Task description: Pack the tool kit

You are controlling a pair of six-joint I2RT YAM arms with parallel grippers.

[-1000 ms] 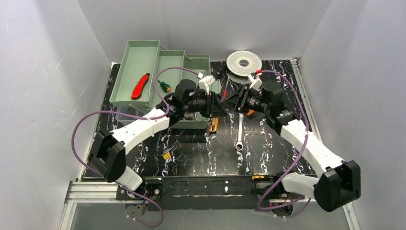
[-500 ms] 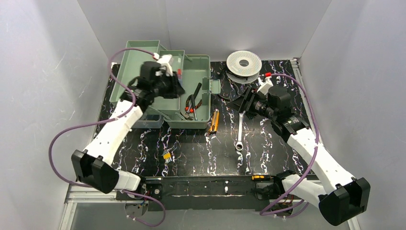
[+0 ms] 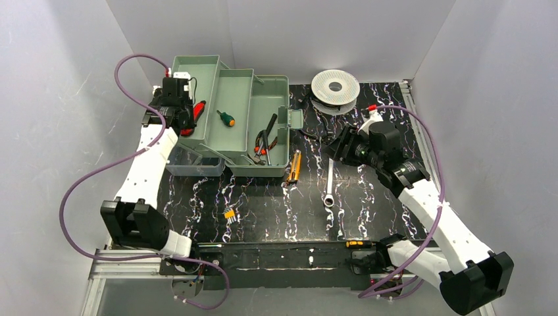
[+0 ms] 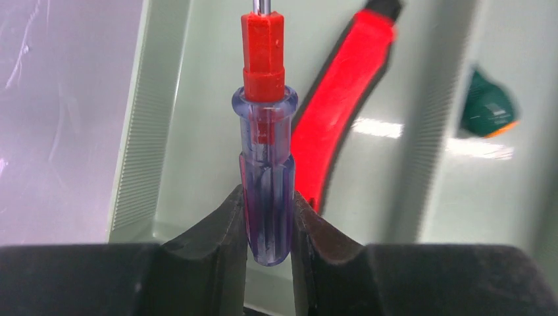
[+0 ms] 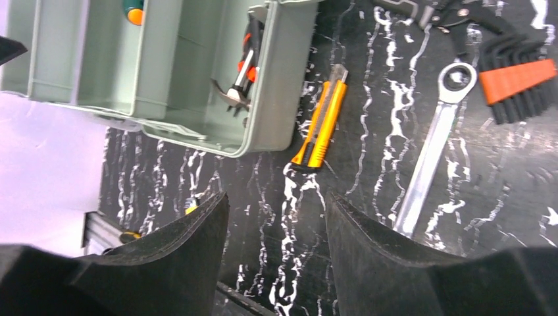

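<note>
The tool kit's pale green box (image 3: pixel 276 89) stands open at the back left, its trays fanned out to the left. My left gripper (image 3: pixel 182 110) (image 4: pixel 268 197) hangs over the far-left tray (image 4: pixel 197 99), shut on a screwdriver (image 4: pixel 266 164) with a clear purple handle and red core. A red-handled knife (image 4: pixel 342 99) lies in that tray. A green-handled screwdriver (image 3: pixel 226 118) lies in the middle tray, and pliers (image 3: pixel 265 138) lie in the base. My right gripper (image 3: pixel 337 146) (image 5: pixel 276 197) is open and empty above the mat, right of the box.
On the mat lie an orange utility knife (image 5: pixel 322 125), a wrench (image 5: pixel 431 151), an orange-holder hex key set (image 5: pixel 520 79) and a small yellow piece (image 3: pixel 229 214). A white spool (image 3: pixel 335 85) sits at the back. A clear plastic part (image 3: pixel 191 163) shows under the trays.
The left arm swung from the box's middle to the far-left tray, carrying the screwdriver. The right gripper opened and drew back to the right.
</note>
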